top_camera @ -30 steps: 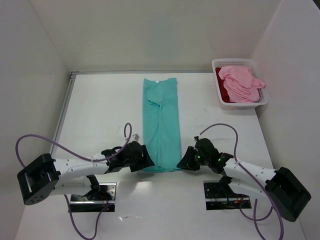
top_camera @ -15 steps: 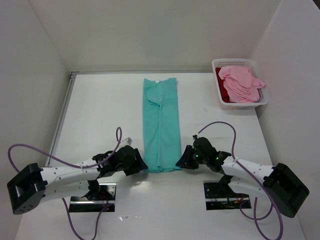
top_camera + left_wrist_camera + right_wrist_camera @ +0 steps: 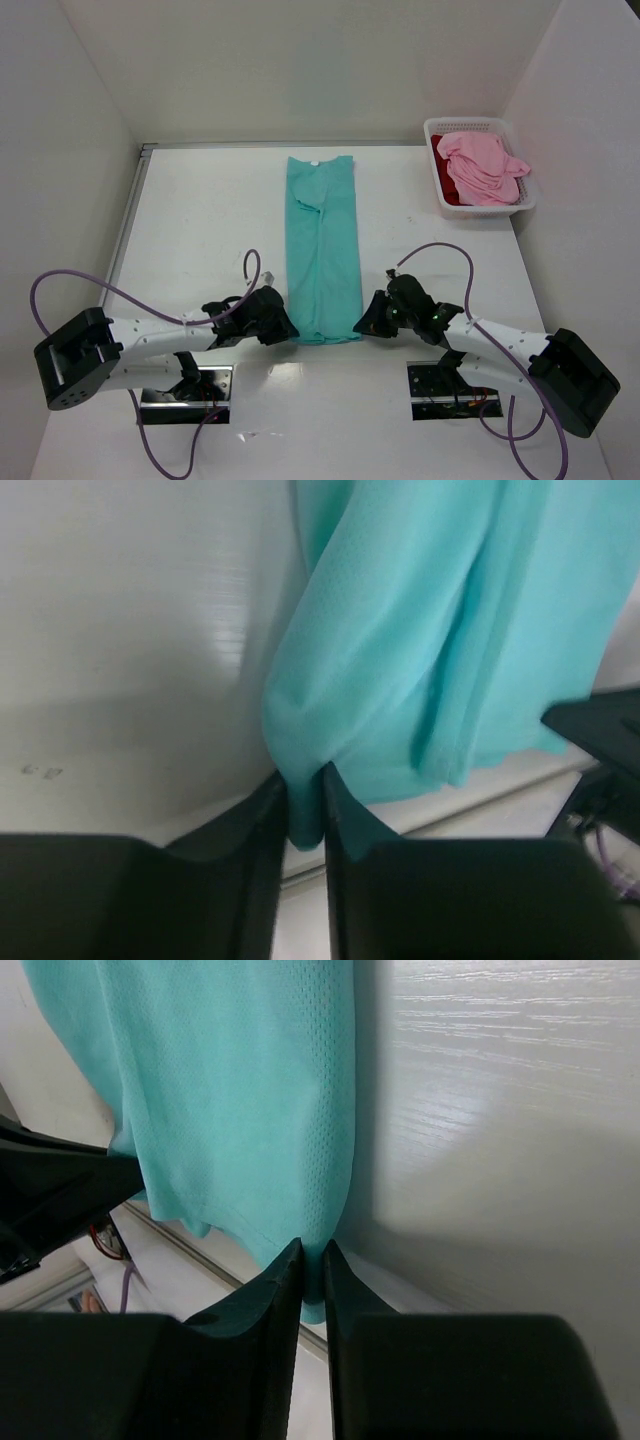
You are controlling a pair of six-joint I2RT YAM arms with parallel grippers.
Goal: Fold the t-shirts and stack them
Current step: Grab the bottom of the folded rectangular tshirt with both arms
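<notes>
A teal t-shirt (image 3: 322, 250) lies on the table as a long narrow strip, collar at the far end. My left gripper (image 3: 283, 331) is shut on its near left corner; the teal cloth (image 3: 400, 650) is pinched between the black fingers (image 3: 262, 810) in the left wrist view. On the near right corner my right gripper (image 3: 364, 324) is shut, with the teal cloth (image 3: 240, 1100) clamped between its fingers (image 3: 285, 1280). A light pink t-shirt (image 3: 482, 166) is heaped in the basket over a dark red t-shirt (image 3: 447, 186).
A white plastic basket (image 3: 437, 128) stands at the back right, against the right wall. White walls close the table on the left, back and right. Purple cables loop from both arms over the near table. Two metal base plates (image 3: 185, 393) sit at the near edge.
Both grippers have closed onto the near corners of the teal t-shirt. The left arm shifted slightly along the hem. The shirt itself lies as before.
</notes>
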